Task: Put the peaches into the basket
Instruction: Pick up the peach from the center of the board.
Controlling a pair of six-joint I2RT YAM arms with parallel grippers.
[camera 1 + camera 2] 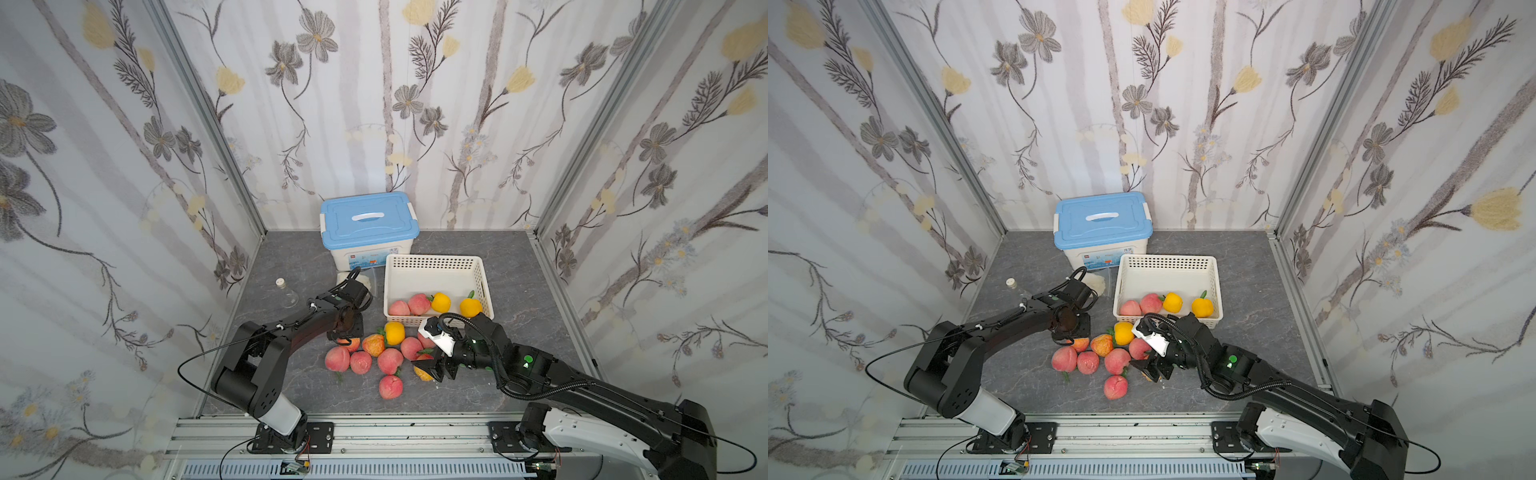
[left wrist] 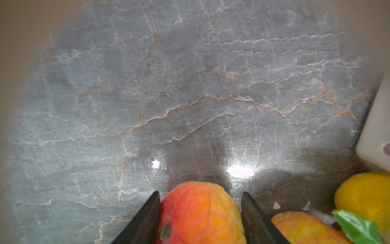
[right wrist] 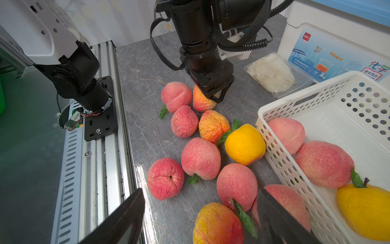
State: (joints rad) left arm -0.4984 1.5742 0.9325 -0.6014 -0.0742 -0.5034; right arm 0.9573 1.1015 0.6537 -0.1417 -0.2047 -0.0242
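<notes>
Black arms (image 1: 309, 328), white base shells (image 1: 284, 411), ribbed black cable (image 1: 500, 380), green dots (image 1: 528, 358)

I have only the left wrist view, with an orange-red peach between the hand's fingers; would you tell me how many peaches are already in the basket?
Observer: Four peaches lie in the basket, along its near wall: two pink, two yellow.
Operator: Thank you. Where is the right hand?
Observer: The right hand hangs open over an orange peach on the pile's right side.
Operator: Is my orange-red peach off the table?
Observer: No; the orange-red peach looks to rest on the table, beside a pink peach.
</notes>
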